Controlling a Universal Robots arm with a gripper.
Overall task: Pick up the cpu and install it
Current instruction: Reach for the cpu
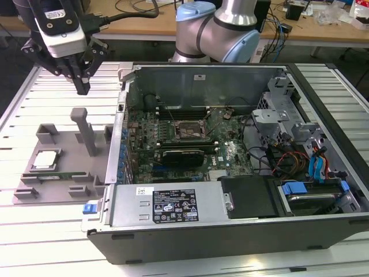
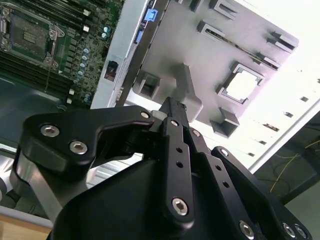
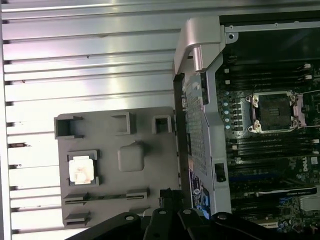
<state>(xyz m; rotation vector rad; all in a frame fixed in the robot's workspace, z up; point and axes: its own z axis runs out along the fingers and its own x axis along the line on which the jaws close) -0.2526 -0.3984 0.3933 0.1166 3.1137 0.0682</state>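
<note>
**Exterior view.** The gripper (image 1: 82, 86) hangs over the slatted table (image 1: 34, 231) at the exterior view's left, above the far edge of the grey tray (image 1: 63, 144). Its fingers are together, meeting in a single point, and clear of the tray. The cpu (image 1: 46, 160) lies flat in a square pocket of the tray, on the side away from the computer case (image 1: 230, 225) and well apart from the fingertips. A tall post (image 1: 87, 133) stands on the tray between the cpu and the case. A thin green memory stick (image 1: 57, 175) lies just beside the cpu and is hard to make out. The case is open, and the socket (image 1: 190, 130) sits mid-board, its edges partly masked by parts around it. The arm (image 1: 225, 29) is cut off at the picture's edge.

**Second wrist view.** The gripper (image 2: 171, 107) body hides much of the scene. Its fingers are pressed together. The tip overlaps the post (image 2: 189, 92), and its height above the post cannot be judged. The cpu (image 2: 241, 85) sits in its pocket on the tray (image 2: 210, 55), with its top washed out by glare. The socket (image 2: 30, 35) is cut off at the frame edge.

**First wrist view.** The tip of the gripper (image 3: 167, 194) pokes in and the rest is cut off, so the finger gap is unreadable here. The cpu (image 3: 81, 170) is a pale, glary square in its pocket on the tray (image 3: 100, 125). The post (image 3: 131, 156) is seen end-on as a rounded block near it. The socket (image 3: 274, 112) shows whole inside the case.
</note>
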